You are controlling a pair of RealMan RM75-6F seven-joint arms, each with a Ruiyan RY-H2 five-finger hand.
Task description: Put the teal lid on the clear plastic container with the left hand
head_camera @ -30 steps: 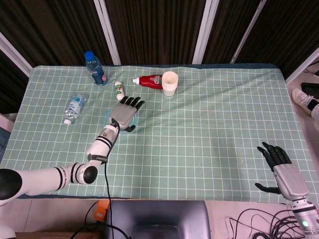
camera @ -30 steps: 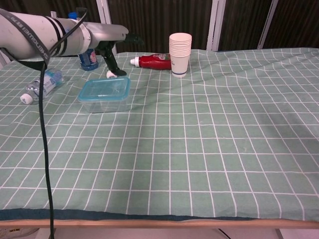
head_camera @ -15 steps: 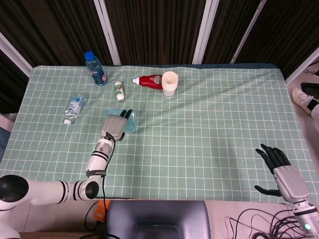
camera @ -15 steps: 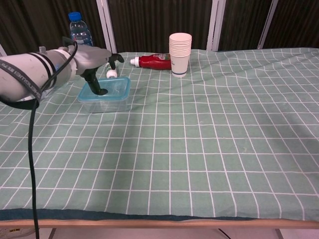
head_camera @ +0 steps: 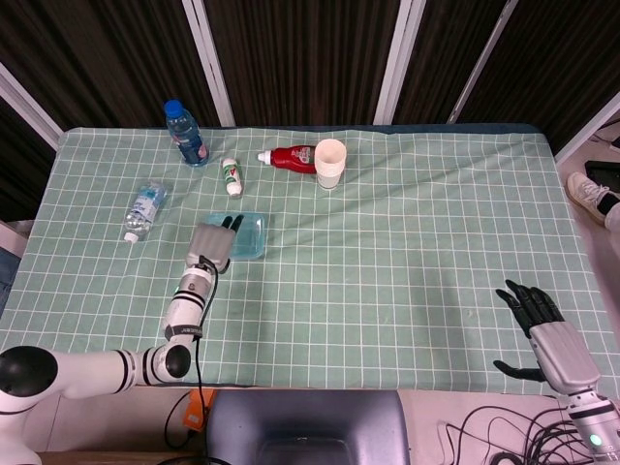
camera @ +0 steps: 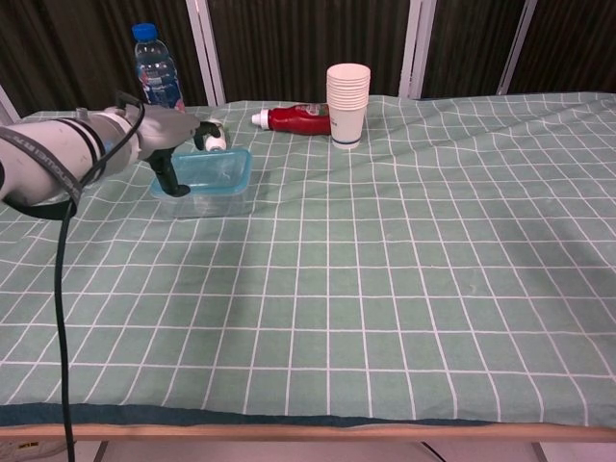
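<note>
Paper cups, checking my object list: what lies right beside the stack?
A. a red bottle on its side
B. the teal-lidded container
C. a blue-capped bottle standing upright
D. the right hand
A: the red bottle lies on its side just left of the paper cups.

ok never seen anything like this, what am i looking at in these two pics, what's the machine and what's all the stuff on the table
It is a two-armed robot with human-like hands, steered by a person. One picture looks down from its head, the other forward from its chest.

The left hand hangs over the near left edge of a clear plastic container that already wears its teal lid; it seems to hold nothing. The right hand rests open at the near right, with nothing in it.

On the green checked tablecloth are also an upright water bottle, another bottle on its side, a small white bottle, a red bottle lying down and stacked paper cups.
</note>
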